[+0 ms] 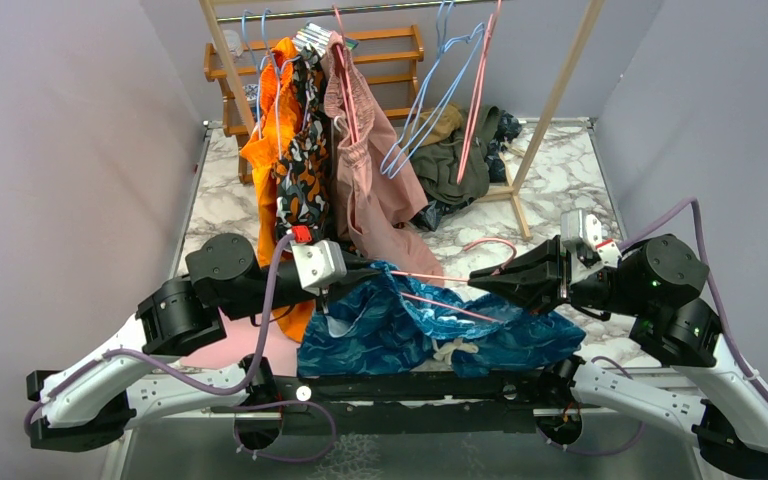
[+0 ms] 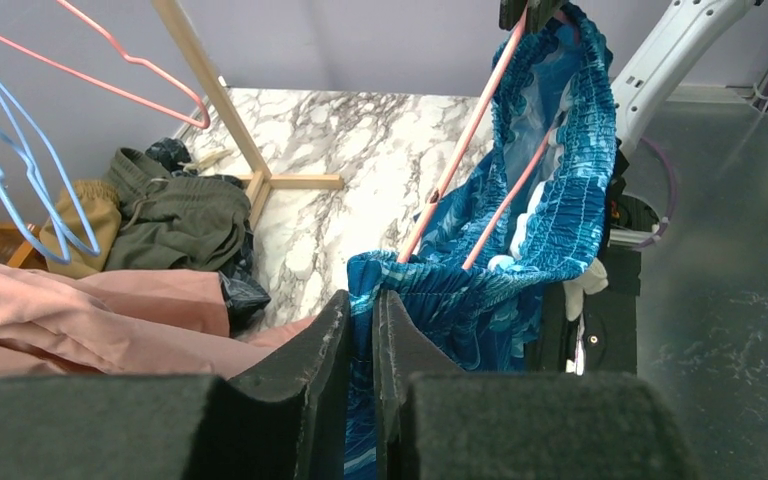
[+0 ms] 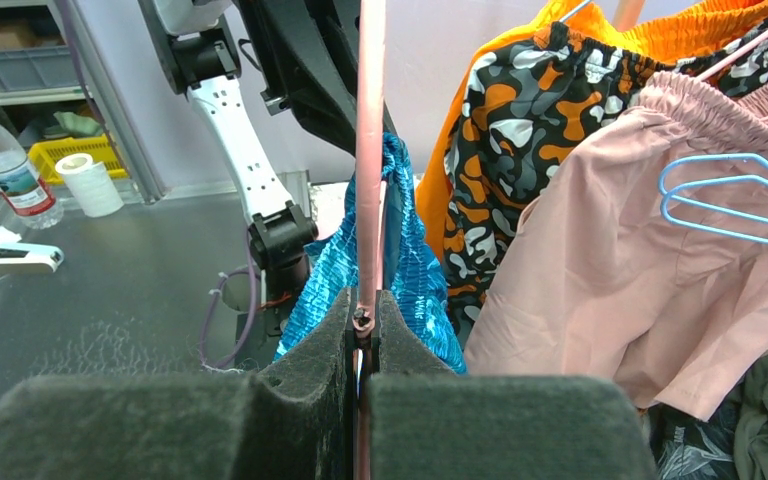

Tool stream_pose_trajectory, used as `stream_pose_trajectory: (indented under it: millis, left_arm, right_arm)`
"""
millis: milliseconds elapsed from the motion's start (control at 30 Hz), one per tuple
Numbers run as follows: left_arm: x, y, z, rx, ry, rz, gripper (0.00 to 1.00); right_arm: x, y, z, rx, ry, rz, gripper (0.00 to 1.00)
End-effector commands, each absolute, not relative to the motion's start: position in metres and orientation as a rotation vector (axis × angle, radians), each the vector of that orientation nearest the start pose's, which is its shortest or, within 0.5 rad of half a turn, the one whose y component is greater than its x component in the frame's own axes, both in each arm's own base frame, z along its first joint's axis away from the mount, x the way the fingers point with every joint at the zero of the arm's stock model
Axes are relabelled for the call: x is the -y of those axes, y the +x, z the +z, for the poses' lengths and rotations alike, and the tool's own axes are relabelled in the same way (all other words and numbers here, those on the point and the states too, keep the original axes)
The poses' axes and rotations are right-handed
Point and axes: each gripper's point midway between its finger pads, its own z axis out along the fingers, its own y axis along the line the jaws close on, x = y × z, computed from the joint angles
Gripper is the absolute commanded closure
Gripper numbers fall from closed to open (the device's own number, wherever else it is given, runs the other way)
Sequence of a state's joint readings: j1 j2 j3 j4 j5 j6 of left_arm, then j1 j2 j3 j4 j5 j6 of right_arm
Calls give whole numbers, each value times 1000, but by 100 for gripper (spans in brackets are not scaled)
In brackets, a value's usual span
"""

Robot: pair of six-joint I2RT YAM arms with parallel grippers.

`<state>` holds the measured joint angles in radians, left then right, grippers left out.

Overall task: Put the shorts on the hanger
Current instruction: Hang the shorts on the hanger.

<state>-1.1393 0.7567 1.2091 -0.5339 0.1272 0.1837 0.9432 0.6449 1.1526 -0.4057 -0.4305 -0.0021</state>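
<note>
The teal-blue leaf-print shorts (image 1: 430,325) hang between my two arms at the table's near edge, their white drawstring (image 1: 457,351) dangling in front. My left gripper (image 1: 352,272) is shut on the shorts' waistband (image 2: 415,280). My right gripper (image 1: 477,279) is shut on the thin pink hanger (image 1: 440,291), whose two rods run leftward into the waist opening (image 2: 480,195). In the right wrist view the hanger rod (image 3: 369,150) rises from between the pads, with the shorts (image 3: 412,270) bunched behind it. The hanger's hook curls behind my right gripper (image 1: 497,243).
A metal rail (image 1: 360,10) at the back holds orange-black patterned shorts (image 1: 295,150), dusty-pink shorts (image 1: 370,170) and light blue hangers (image 1: 430,100). Olive clothes (image 1: 460,155) lie on the marble table (image 1: 560,180). A wooden rack leg (image 1: 550,100) slants at the right.
</note>
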Motion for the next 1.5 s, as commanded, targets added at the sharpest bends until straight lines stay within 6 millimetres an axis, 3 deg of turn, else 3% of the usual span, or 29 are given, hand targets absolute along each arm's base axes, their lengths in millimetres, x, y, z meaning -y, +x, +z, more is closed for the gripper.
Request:
stream_pose_trajectory:
  millis: [0, 300, 367, 533, 600, 700, 867, 1033, 1167, 1467]
  left_arm:
    - [249, 88, 419, -1203, 1106, -891, 88]
    - [249, 70, 466, -1060, 1066, -1010, 91]
    - [251, 70, 465, -1064, 1072, -1010, 91]
    - [261, 76, 436, -1142, 1125, -989, 90]
    - [265, 80, 420, -1188, 1149, -971, 82]
    - [269, 82, 408, -1225, 1181, -955, 55]
    - [267, 81, 420, -1197, 1171, -955, 35]
    - [262, 78, 445, -1141, 1149, -959, 32]
    - [274, 75, 459, -1100, 1184, -990, 32]
    - [313, 80, 427, -1114, 1337, -990, 32]
  right_arm:
    - [-227, 78, 435, -1150, -1008, 1047, 99]
    - [-230, 81, 431, -1172, -1024, 1035, 99]
    - [-231, 82, 431, -1175, -1025, 1033, 99]
    - [-231, 79, 433, -1162, -1030, 1046, 99]
    - [-230, 76, 436, -1150, -1029, 1057, 99]
    - [-229, 74, 440, -1138, -1027, 1063, 99]
    - [-228, 74, 441, -1134, -1026, 1059, 99]
    - [-229, 76, 443, -1134, -1027, 1052, 99]
    - [-234, 78, 446, -1133, -1039, 1049, 99]
    - [-245, 81, 442, -1153, -1075, 1067, 99]
